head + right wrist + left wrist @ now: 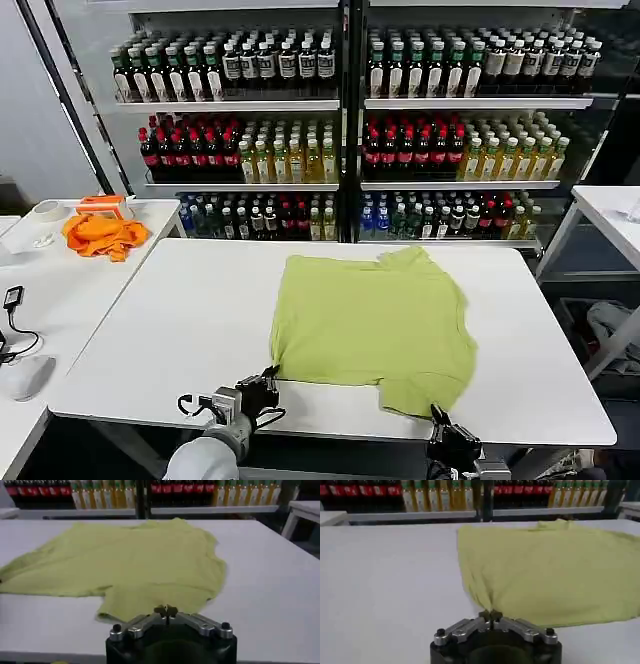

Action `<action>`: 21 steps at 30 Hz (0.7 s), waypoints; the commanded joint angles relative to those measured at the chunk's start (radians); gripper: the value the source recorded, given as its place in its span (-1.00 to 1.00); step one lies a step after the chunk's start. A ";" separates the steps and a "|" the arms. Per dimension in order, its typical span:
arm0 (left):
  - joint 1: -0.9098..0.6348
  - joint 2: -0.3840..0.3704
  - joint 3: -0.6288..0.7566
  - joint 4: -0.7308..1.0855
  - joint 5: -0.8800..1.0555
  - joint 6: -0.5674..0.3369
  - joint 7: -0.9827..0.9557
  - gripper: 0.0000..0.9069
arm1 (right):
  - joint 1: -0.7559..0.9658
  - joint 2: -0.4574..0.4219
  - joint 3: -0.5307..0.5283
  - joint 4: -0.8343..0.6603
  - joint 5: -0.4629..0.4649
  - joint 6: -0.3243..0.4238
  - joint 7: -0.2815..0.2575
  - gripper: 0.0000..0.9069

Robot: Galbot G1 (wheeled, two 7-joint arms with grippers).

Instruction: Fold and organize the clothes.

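The light yellow-green T-shirt (375,322) lies spread flat on the white table (170,330), plain side up, collar toward the right. My left gripper (268,381) is at the table's front edge, shut on the shirt's near left corner (487,607), where the cloth draws to a point at the fingertips (495,615). My right gripper (438,414) is at the near right sleeve, its jaws shut with a bit of the yellow-green cloth (145,570) pinched at the tips. In the right wrist view the right gripper (166,611) sits over the shirt's near edge.
A bright orange cloth (103,233) and a tape roll (47,211) lie on the side table to the left, with a mouse (25,375) nearer. Shelves of bottles (340,130) stand behind the table. Another white table (612,208) stands at the right.
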 commanded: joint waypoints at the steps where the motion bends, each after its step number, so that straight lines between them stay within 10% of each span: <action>1: 0.082 0.005 -0.063 -0.128 -0.077 -0.019 0.004 -0.93 | -0.001 0.003 0.001 0.025 0.005 0.009 -0.003 -1.00; 21: 0.047 0.066 -0.113 -0.188 -0.162 -0.015 0.001 -0.93 | 0.088 -0.076 0.052 0.054 0.054 0.009 -0.010 -1.00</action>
